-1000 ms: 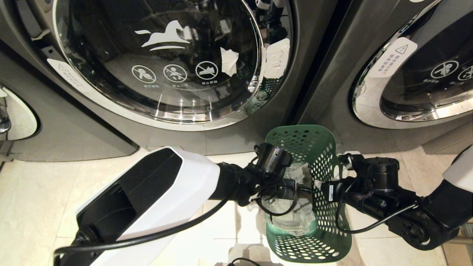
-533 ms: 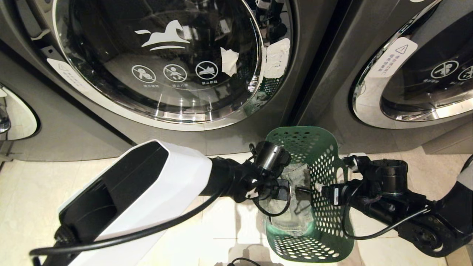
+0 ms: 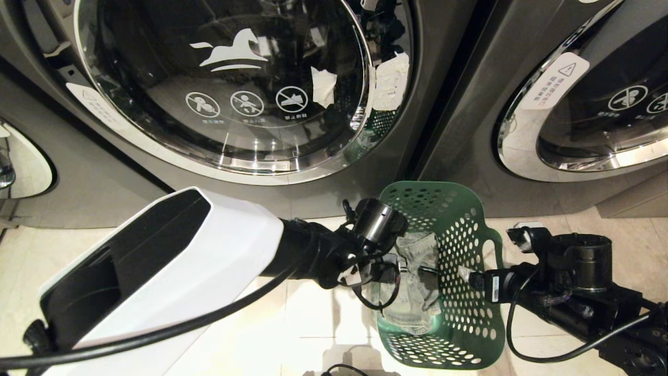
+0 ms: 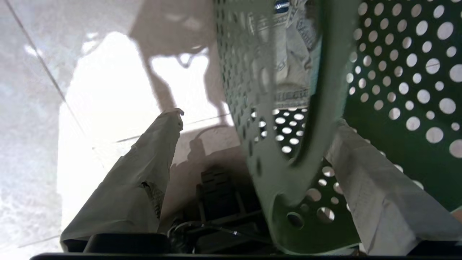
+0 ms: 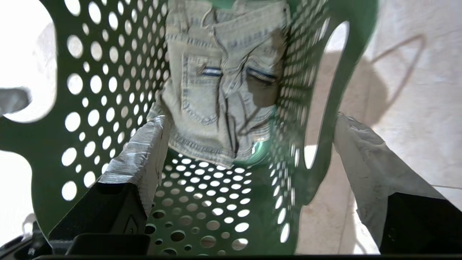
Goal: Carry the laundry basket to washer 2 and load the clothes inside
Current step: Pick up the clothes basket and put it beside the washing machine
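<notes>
Head view: basket (image 3: 459, 271) is set on the floor (image 3: 68, 250) in front of the gap between two washers, just right of the nearer door (image 3: 229, 83). Carry step is judged done; door is not yet opened. Left hand (image 3: 389, 271) at the basket's left wall, right hand (image 3: 462, 272) at its right wall.

Left wrist view: left hand (image 4: 252, 162) fingers are spread apart, basket wall (image 4: 267, 119) straddled, not clamped.

Right wrist view: right hand (image 5: 249, 155) fingers are also apart, right wall between them, unclamped. Jeans (image 5: 220, 86) lie inside.

Next: hands to be withdrawn clear, door opened, jeans grasped.

Count: one basket, one garment seen, three washers partly in view, two hands.
</notes>
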You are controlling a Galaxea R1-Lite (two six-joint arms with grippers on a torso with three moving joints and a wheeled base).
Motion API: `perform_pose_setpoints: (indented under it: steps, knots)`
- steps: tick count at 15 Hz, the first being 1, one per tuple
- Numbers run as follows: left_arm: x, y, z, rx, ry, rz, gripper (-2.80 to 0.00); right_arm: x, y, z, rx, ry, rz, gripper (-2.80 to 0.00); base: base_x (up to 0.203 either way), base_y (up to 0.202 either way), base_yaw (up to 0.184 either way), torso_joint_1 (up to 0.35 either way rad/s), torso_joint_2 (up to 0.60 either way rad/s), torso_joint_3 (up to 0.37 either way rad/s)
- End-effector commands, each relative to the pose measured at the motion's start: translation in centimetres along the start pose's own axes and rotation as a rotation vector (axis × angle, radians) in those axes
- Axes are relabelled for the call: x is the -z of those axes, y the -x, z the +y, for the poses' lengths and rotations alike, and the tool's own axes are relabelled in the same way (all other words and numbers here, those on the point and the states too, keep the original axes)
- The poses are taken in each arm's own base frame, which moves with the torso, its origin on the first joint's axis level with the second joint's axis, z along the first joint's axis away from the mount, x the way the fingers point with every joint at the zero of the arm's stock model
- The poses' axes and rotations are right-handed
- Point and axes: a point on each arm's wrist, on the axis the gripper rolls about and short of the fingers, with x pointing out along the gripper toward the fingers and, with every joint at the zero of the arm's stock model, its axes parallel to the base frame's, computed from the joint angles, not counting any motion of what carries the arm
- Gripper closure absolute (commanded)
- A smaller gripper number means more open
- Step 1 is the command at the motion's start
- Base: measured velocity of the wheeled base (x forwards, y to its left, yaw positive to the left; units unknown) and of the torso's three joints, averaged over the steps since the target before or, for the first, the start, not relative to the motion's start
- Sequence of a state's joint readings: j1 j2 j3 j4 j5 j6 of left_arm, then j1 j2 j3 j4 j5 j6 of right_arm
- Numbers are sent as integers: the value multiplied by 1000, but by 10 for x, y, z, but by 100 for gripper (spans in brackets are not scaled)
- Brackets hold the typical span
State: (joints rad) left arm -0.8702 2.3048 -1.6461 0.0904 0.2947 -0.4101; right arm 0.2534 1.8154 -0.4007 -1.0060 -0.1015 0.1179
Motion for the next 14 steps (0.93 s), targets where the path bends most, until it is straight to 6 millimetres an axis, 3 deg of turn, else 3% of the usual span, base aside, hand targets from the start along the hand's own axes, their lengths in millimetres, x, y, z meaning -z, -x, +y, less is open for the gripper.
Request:
perform_pose_setpoints:
  steps: [1,7,10,11,14]
  knots:
    - [-5,21,6,0,7,-11,-280,-9,14,-1,18,-5,-55,-280,0,0,0,0,0,0]
    - [-26,73,14,31,34,-91,-280,-22,33,-1,11,-8,-125,-280,0,0,0,0,0,0]
    - [-24,81,18,-4,40,-106,-280,-24,42,0,2,35,-144,-280,0,0,0,0,0,0]
    - [-22,84,20,-17,42,-108,0,-21,44,0,-1,57,-137,0,0,0,0,0,0,0]
    - [-23,103,26,-22,53,-133,0,-22,53,0,-6,60,-153,0,0,0,0,0,0,0]
